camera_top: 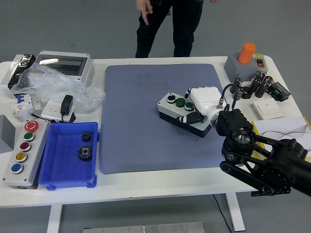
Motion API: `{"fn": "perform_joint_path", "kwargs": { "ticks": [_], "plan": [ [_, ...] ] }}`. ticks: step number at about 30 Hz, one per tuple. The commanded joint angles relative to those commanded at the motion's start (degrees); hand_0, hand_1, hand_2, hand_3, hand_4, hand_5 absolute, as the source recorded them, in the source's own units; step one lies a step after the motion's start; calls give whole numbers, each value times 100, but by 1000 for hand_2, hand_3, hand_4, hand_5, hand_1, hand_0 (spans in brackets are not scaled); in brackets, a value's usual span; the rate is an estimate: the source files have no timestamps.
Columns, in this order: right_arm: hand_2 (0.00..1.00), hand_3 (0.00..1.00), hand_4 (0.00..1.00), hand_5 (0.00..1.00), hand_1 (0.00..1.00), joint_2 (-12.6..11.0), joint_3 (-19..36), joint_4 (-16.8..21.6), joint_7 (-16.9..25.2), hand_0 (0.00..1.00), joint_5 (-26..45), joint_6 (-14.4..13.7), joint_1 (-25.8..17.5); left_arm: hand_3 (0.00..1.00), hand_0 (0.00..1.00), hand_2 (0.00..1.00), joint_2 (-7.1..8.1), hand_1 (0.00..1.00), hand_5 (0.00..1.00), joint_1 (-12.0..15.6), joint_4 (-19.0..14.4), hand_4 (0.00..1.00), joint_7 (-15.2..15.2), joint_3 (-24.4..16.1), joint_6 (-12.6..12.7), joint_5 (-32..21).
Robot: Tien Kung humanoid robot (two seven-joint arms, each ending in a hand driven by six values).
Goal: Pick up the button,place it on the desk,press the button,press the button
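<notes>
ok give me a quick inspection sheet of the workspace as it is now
surface: white table with a blue-grey mat in the middle
job's things: button box on the mat, tilted, two green buttons on top
clutter: blue bin holding two gears, five-button panel, plastic bag, orange-knob box, capacitors
hands: right hand gripping the button box's right end; left arm nothing seen
cables: black cable looping at the right wrist
surroundings: person standing at the far side, touching nothing
</notes>
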Motion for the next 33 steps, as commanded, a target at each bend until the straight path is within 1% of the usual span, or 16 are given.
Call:
{"fn": "perform_joint_path", "kwargs": {
  "ticks": [10, 11, 14, 20, 23, 28, 29, 33],
  "plan": [
    [447, 365, 527, 76, 498, -92, -92, 15, 0, 252, 79, -187, 33, 630, 688, 633, 2, 701, 366, -10, 0, 596, -7, 7, 4, 2],
    [448, 363, 524, 75, 501, -103, -106, 22, 0, 250, 88, -225, 34, 630, 689, 633, 1, 701, 369, -10, 0, 595, -7, 7, 4, 3],
    [448, 363, 524, 75, 501, -172, -182, 61, 0, 250, 146, -464, 29, 630, 689, 633, -3, 701, 369, -10, 0, 595, -9, 7, 4, 8],
    [449, 363, 518, 70, 500, -216, -205, 44, 0, 249, 291, -594, 26, 631, 688, 635, -8, 702, 371, -5, 2, 596, -9, 23, 3, 0],
    [450, 363, 517, 67, 501, -230, -160, 51, 0, 249, 379, -551, 20, 631, 689, 634, -10, 701, 372, 0, 4, 597, -9, 34, 3, -11],
    [450, 363, 517, 67, 501, -262, -84, 117, 0, 249, 471, -344, 6, 631, 689, 634, -15, 701, 372, -1, 4, 597, -9, 41, 1, -12],
    [500, 375, 567, 64, 521, -267, -68, 138, 0, 265, 481, -313, 2, 630, 689, 635, -15, 701, 375, -1, 4, 596, -9, 41, 0, -10],
    [500, 375, 567, 64, 521, -317, 61, 310, 0, 265, 566, -206, -33, 630, 689, 635, -21, 701, 375, 1, 4, 596, -10, 51, -3, -14]
  ]
}}
